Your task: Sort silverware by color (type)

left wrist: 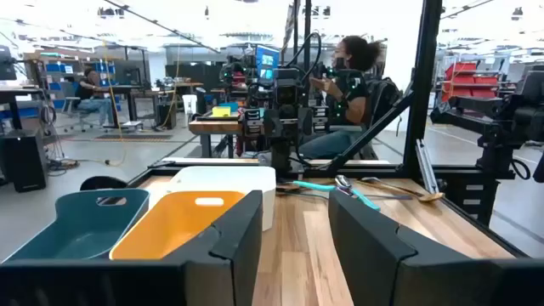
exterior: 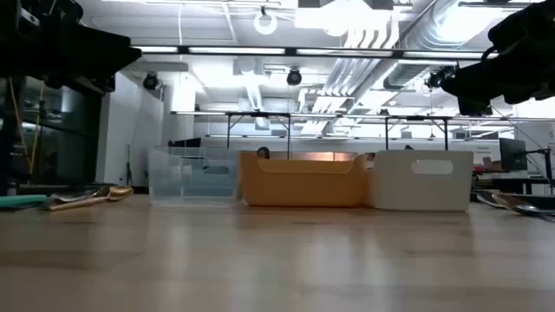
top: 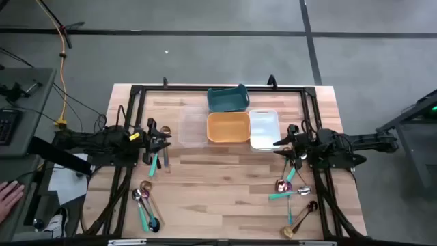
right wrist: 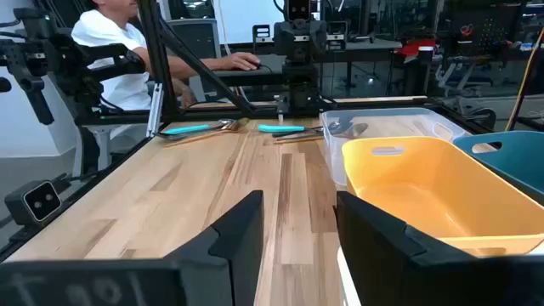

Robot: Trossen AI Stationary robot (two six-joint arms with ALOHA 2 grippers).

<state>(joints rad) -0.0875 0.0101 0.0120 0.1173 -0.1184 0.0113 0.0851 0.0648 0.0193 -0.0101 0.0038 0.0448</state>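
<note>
The silverware lies flat on the wooden table in two loose groups. The left group (top: pixel 146 198) holds teal-handled, gold and dark pieces, with more pieces (top: pixel 157 158) under my left gripper; it also shows in the right wrist view (right wrist: pixel 204 127). The right group (top: pixel 292 188) holds pink-purple, teal-handled, gold and dark pieces; it also shows in the left wrist view (left wrist: pixel 357 191). My left gripper (top: pixel 166 139) hangs open and empty above the table, left of the clear tray; its fingers show in its wrist view (left wrist: pixel 293 246). My right gripper (top: pixel 278 147) hangs open and empty beside the white tray, as its wrist view (right wrist: pixel 297 229) shows.
A clear tray (top: pixel 192 128), an orange tray (top: pixel 228 128) and a white tray (top: pixel 265 128) stand in a row at the table's middle far side, with a teal tray (top: pixel 227 100) behind them. A black frame (top: pixel 205 89) borders the table. People sit beyond the table's ends.
</note>
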